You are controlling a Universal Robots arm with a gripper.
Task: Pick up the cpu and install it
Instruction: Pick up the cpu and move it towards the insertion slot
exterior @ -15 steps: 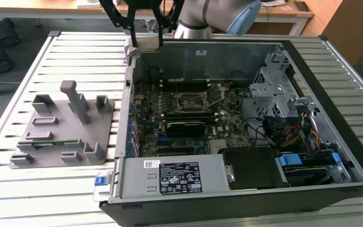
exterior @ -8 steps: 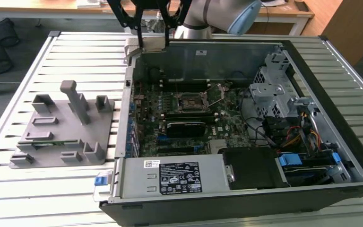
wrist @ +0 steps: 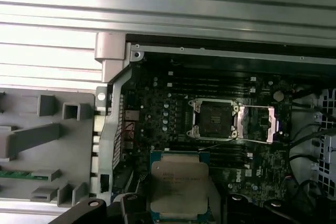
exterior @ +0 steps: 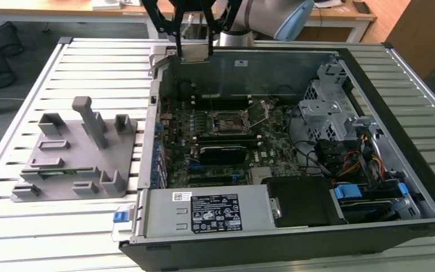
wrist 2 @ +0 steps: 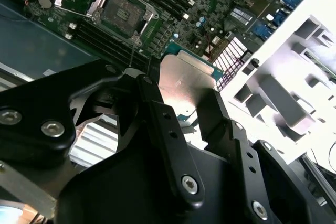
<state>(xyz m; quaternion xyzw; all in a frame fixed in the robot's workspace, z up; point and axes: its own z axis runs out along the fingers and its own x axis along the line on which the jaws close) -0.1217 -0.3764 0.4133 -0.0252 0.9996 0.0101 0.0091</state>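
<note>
So where this is at: pickup is done, install isn't. The gripper [exterior: 192, 50] has the cpu [wrist: 178, 184] off the grey fixture [exterior: 74, 153], and the fingers [wrist 2: 167, 121] are pinching the chip by two opposite edges, silver top facing the wrist cameras. Taking the socket [exterior: 229, 120] as the reference, the cpu hangs high in the air and well apart from it, up over the wall of the case [exterior: 263, 68] on the arm-base side of the socket, so nothing is seated. The socket itself looks ready: empty, with its metal load plate [wrist: 257, 124] flipped open just beside it. The fixture sits on the slatted worktop [exterior: 51, 238], outside the case and well apart from the socket toward the exterior view's left, with a green memory strip [wrist: 13, 173] lying in one of its slots. My guess is that the install part is all about alignment: chip flat, square to the socket frame, no tilt, since a pinch on two edges leaves little slack. On writing: there's print on the cpu's lid and a big sticker on the power supply [exterior: 216, 212], on the far side of the socket from the gripper, but I can't make out any of it.
</note>
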